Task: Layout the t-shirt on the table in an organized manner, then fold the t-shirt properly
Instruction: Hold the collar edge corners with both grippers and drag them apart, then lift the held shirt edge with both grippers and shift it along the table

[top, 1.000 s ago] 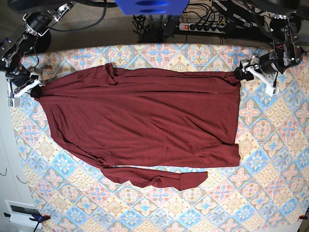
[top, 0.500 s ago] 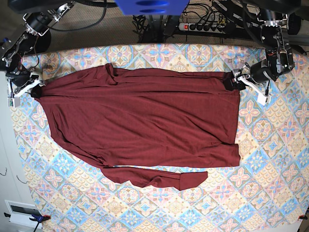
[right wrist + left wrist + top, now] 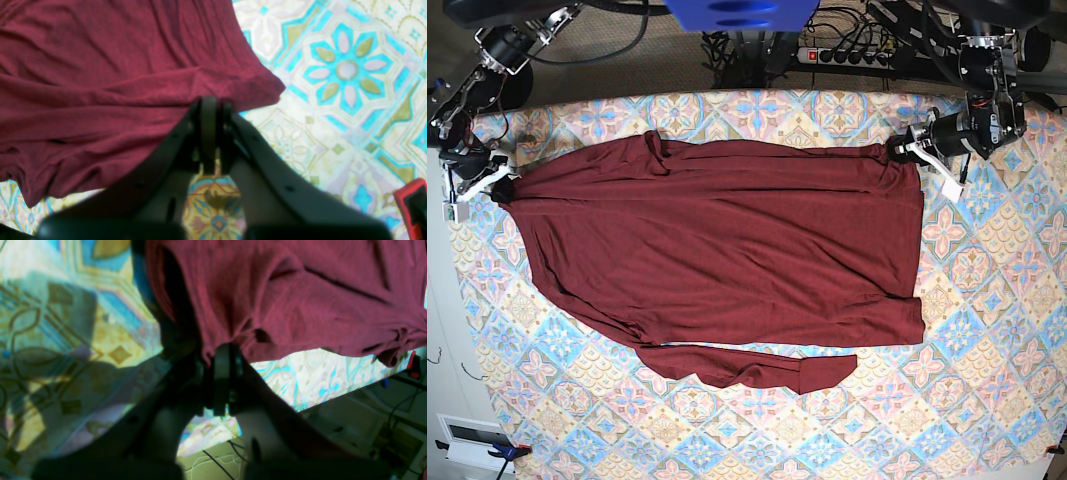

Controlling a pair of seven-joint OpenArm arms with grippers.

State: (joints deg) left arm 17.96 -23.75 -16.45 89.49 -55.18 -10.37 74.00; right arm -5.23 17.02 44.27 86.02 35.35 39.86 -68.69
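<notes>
The dark maroon t-shirt (image 3: pixel 727 250) lies spread wide across the patterned table (image 3: pixel 987 330), with one long sleeve (image 3: pixel 757 368) folded along its near edge. At the shirt's far right corner in the base view, my left gripper (image 3: pixel 905 152) is shut on the fabric. The left wrist view shows that gripper (image 3: pixel 222 361) pinching the t-shirt (image 3: pixel 283 296) at its edge. At the shirt's far left corner my right gripper (image 3: pixel 497 186) is also shut on cloth. In the right wrist view the right gripper (image 3: pixel 210 105) grips the edge of the t-shirt (image 3: pixel 100 76).
A power strip (image 3: pixel 847 55) and cables lie on the floor beyond the table's far edge. A white box (image 3: pixel 472 440) sits off the table's near left corner. A red part (image 3: pixel 412 200) shows at the lower right of the right wrist view.
My left gripper has moved left onto the shirt's far right corner and shut on it. The right arm has held still on the left corner.
</notes>
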